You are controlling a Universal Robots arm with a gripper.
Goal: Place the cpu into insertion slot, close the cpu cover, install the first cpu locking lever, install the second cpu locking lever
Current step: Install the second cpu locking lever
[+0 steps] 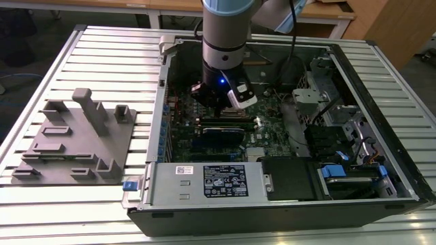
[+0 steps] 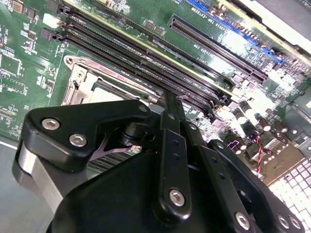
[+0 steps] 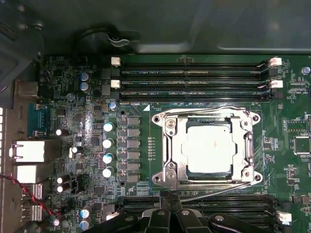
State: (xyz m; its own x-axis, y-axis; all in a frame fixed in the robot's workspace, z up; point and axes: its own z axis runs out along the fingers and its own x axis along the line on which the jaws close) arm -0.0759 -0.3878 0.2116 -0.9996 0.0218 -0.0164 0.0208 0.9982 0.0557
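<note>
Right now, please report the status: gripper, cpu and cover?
Gripper low over the motherboard, at the socket's edge beside the memory slots. Cpu seated in the insertion slot, cpu cover closed over it. Nothing in the way.

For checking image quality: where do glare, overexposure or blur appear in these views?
First wrist view: the cpu top is washed out by glare inside the cpu cover. Second wrist view: the gripper linkage looms close, the board's far corner blown out. Exterior view: glare on the table slats, dark case interior.
</note>
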